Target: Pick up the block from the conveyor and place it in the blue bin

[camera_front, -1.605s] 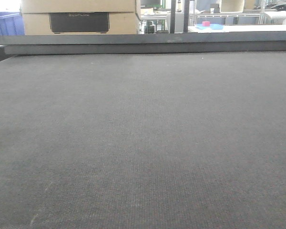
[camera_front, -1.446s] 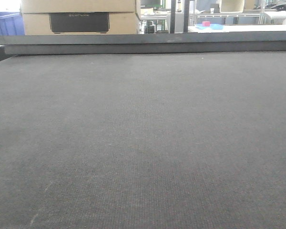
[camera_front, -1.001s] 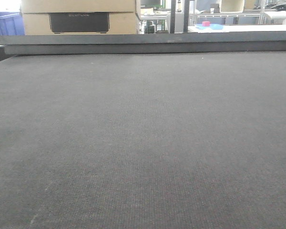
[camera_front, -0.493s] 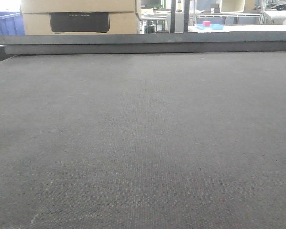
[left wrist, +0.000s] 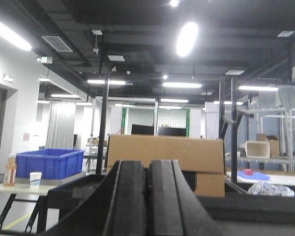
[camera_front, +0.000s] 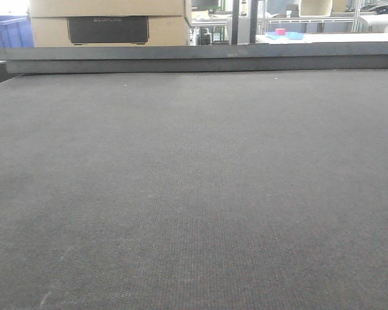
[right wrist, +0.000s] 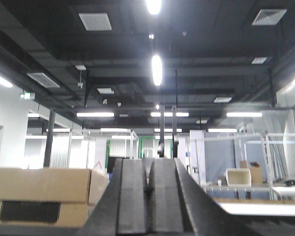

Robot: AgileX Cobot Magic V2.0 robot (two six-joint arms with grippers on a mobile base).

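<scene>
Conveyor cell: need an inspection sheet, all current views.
Surface: conveyor, a dark grey woven belt with a raised rail along the far edge.
Job's things: pink-red block on a blue tray beyond the rail, right; blue bin on a side table beyond the rail, left.
Clutter: nothing seen on the belt; bottle and cup beside the bin.
End effectors: left end effector shut, empty; right end effector shut, empty.
Cables: nothing seen.
Surroundings: stacked cardboard boxes behind the rail, shelving, ceiling lights.
</scene>
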